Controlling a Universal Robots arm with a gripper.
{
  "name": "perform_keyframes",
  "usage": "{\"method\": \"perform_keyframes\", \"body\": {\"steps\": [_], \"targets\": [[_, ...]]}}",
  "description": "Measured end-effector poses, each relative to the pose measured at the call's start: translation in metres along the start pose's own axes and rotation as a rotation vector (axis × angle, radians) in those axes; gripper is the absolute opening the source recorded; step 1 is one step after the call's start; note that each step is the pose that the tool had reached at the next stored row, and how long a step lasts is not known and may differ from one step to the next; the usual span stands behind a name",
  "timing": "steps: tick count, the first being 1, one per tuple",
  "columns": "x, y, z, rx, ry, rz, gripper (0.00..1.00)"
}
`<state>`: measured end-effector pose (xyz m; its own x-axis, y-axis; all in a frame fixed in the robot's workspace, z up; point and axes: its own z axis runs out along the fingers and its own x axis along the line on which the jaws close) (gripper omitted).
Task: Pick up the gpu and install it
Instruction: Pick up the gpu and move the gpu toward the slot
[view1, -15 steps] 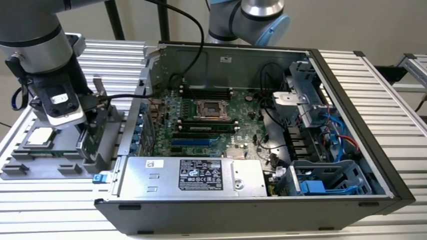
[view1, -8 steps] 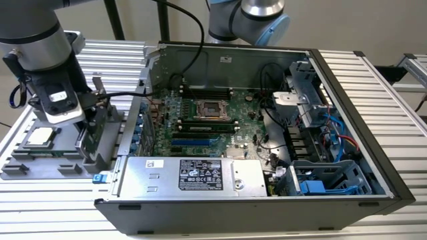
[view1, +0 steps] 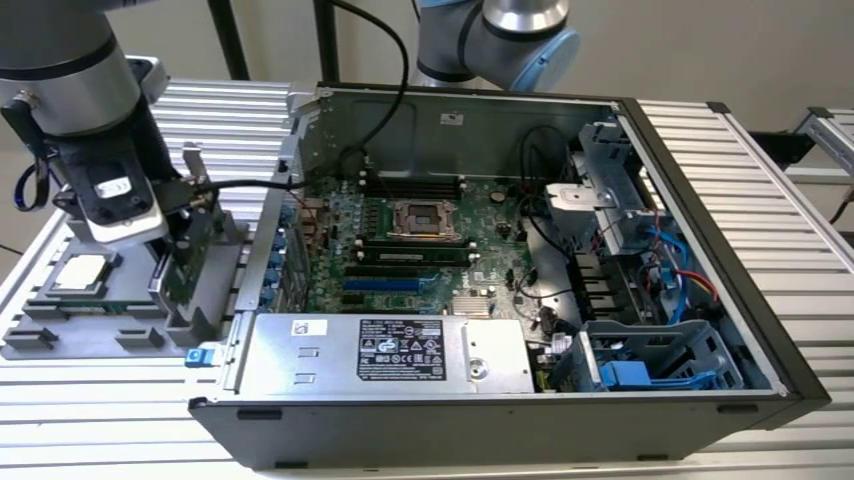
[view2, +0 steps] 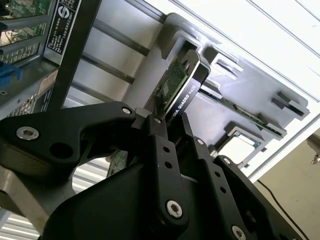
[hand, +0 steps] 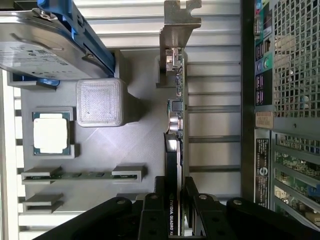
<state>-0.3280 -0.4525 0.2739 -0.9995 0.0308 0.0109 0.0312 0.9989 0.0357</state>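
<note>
The gpu (view1: 191, 255) stands on edge over the grey parts tray (view1: 80, 338), at the exterior view's left beside the open computer case (view1: 694, 230). My gripper (view1: 171, 240) comes down on it from above. In both wrist views the black fingers (view2: 157, 145) press against both faces of the gpu (view2: 176, 82), so the gripper (view2: 170, 122) is shut on it. In the first wrist view the gpu (hand: 175, 112) runs edge-on away from the gripper (hand: 176, 190), with its silver bracket (hand: 179, 25) at the far end. I cannot tell whether it has left its tray slot.
The tray (hand: 125, 150) also holds a silver hard drive with blue clips (hand: 42, 45), a square processor chip (hand: 50, 135) and a memory stick (hand: 82, 175). Inside the case lie the motherboard (view1: 427, 255), a power supply (view1: 387, 350) and cables. The case wall (hand: 260, 100) runs close beside the gpu.
</note>
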Motion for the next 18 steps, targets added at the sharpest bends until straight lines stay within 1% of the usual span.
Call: {"method": "perform_keyframes", "body": {"steps": [18], "targets": [[0.0, 0.0002, -0.0067, 0.0, 0.0001, -0.004, 0.0]]}}
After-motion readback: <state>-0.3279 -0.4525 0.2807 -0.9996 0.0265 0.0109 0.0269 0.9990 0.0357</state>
